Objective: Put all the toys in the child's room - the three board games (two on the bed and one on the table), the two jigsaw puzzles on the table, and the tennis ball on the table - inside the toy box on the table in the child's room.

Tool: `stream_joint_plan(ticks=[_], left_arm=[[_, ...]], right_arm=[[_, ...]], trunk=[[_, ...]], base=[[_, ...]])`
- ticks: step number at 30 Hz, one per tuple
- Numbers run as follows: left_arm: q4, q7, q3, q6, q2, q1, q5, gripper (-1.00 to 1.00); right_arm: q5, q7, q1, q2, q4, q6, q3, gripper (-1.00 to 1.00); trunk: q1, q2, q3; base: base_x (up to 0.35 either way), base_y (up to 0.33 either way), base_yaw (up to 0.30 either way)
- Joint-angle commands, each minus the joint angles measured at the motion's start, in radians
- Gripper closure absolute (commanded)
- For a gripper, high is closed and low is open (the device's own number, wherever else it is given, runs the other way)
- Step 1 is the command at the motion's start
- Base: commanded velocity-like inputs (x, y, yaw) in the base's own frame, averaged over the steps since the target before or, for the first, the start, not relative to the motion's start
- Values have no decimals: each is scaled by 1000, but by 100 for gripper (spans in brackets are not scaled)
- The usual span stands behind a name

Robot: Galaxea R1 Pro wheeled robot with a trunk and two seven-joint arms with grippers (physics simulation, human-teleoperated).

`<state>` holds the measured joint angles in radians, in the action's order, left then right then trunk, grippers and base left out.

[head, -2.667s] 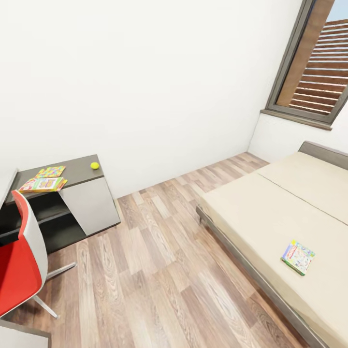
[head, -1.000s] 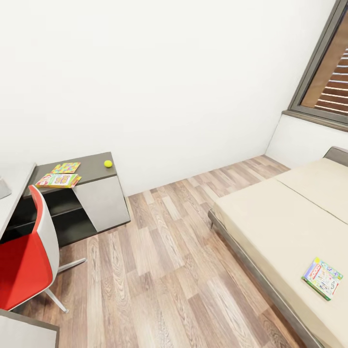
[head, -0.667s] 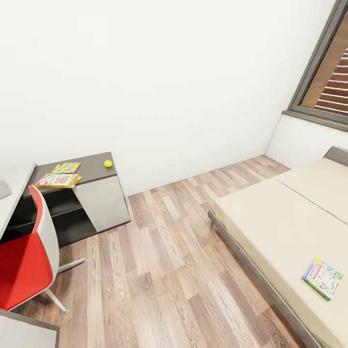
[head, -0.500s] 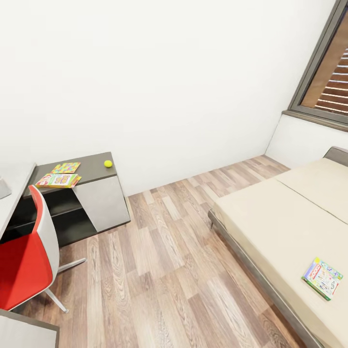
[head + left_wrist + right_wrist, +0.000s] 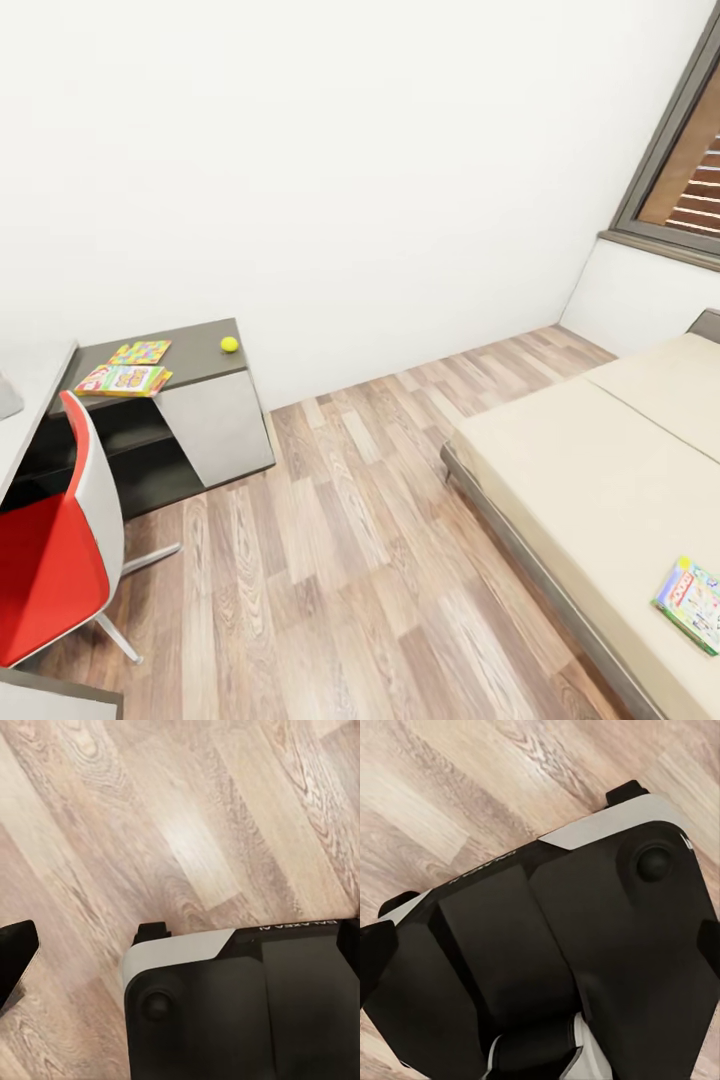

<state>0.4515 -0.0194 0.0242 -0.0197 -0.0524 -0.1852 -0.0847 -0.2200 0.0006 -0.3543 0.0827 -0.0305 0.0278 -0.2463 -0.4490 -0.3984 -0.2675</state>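
- Head view: dark desk (image 5: 190, 362) stands against the white wall, at the left of the room.
- Tennis ball (image 5: 229, 344) sits on the desk near its right end, apart from the flat boxes.
- Two flat colourful boxes on the desk: a jigsaw puzzle (image 5: 141, 352) farther back, and another box (image 5: 122, 380) just in front of it at the desk's front edge. Cannot tell which of the task's boxes the front one is.
- Board game (image 5: 694, 604) lies flat on the bed (image 5: 600, 470), at the right edge of the view, partly cut off.
- Red chair (image 5: 50, 560) stands in front of the desk, lower left.
- Wood floor (image 5: 340, 560) lies between desk and bed.
- Window (image 5: 685, 180) upper right.
- Wrist views: each looks down on the robot base (image 5: 247, 1005) over floor planks. Pincer state, left and right: cannot tell; only dark tips at the frame edges.
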Motion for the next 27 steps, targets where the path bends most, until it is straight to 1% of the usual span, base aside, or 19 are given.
stream_joint_plan(ticks=[1,17,27], left_arm=[[1,-2,2,-2,0,0,-9,-100],[1,-4,2,1,-1,0,-9,-100],[1,-5,2,1,-1,0,-9,-100]], right_arm=[[-10,-1,0,0,-2,3,1,-100],[-10,-3,0,1,-2,3,1,-100],[-10,-2,0,0,-2,3,1,-100]], trunk=[[-1,-2,-2],[-1,-2,-19],[-1,-2,-21]], base=[[297,90,136],[324,15,191],[330,0,32]])
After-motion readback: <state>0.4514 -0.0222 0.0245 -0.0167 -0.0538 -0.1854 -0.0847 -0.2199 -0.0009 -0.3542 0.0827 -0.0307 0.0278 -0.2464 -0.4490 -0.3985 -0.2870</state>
